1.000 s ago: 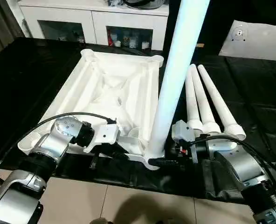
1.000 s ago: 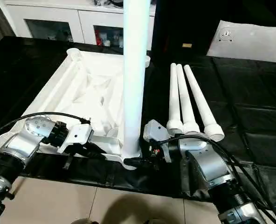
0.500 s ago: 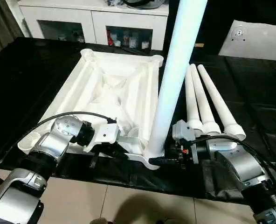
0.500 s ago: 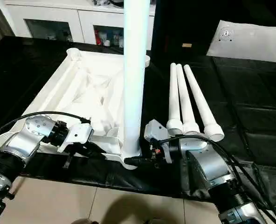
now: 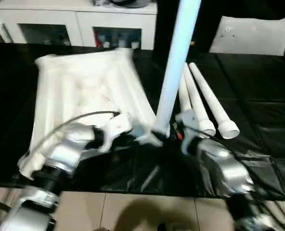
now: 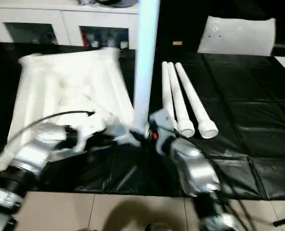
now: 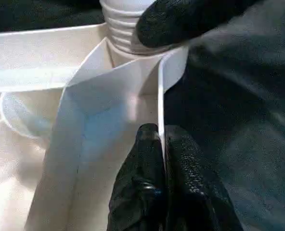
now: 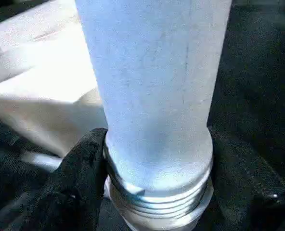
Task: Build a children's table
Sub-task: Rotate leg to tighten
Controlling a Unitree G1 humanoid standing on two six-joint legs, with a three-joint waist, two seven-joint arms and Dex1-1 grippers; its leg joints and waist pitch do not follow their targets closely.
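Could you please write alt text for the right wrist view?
A white table leg stands upright, with the right gripper's black jaws closed around its threaded base. The white tabletop lies behind it on a black cover.

one tabletop (image 5: 84, 86), one leg upright (image 5: 174, 72), three legs lying side by side (image 5: 202, 108), and two claws, left (image 7: 159, 159) and right (image 8: 152, 192).

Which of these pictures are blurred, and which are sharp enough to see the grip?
Both eye views are smeared: the tabletop and forearms lack edges. The left wrist view is sharp: fingers pinch the rim. The right wrist view shows the leg clearly, threads visible.
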